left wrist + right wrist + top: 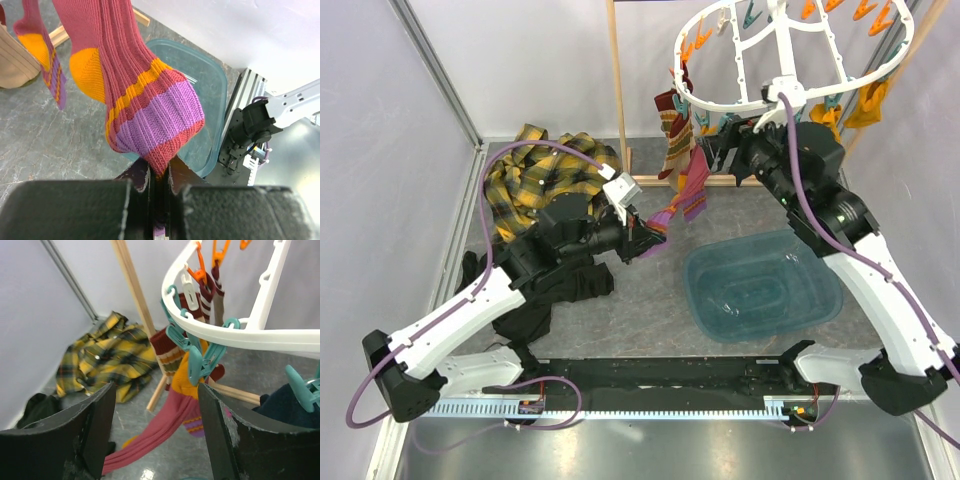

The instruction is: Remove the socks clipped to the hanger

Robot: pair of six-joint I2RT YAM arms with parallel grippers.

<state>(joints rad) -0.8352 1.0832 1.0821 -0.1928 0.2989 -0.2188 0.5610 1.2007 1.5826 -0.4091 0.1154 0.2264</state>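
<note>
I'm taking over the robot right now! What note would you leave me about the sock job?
Left gripper: shut on the toe of a rose-pink striped sock, holding it stretched out slantwise from the hanger.
Right gripper: open, holding nothing, up by the teal clips on the hanger's rim.
Done: nothing much; no sock shows in the blue bin yet.
Left: get this sock free (its top end is up at the clips), then the maroon socks, the mustard socks and the navy sock.
</note>
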